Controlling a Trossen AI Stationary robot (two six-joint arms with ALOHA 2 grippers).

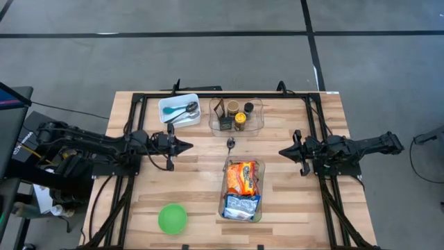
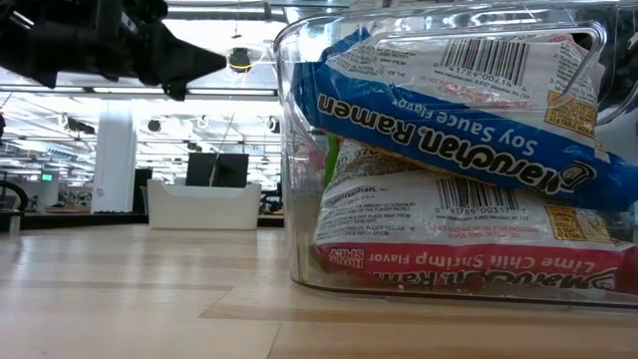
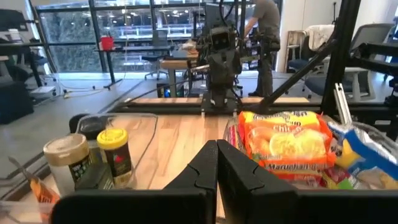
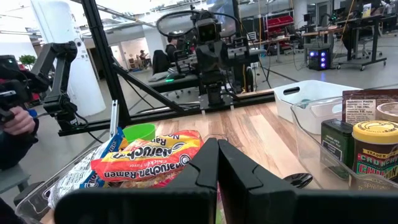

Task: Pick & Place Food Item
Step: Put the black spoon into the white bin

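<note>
Near table (image 1: 291, 208) centre: clear bin (image 1: 258, 208) holding several ramen packs, one on top toward the far end, another on top at the near end. Behind it, along the far edge: clear tray (image 1: 257, 119) with jars (image 1: 236, 115) and a box inside, plus white tub (image 1: 180, 111) just to its left with utensils in it. Between tray and bin, a small spoon (image 1: 230, 144) lying on the wood. Off at the near-left corner, well apart from everything: bowl (image 1: 172, 219).
</note>
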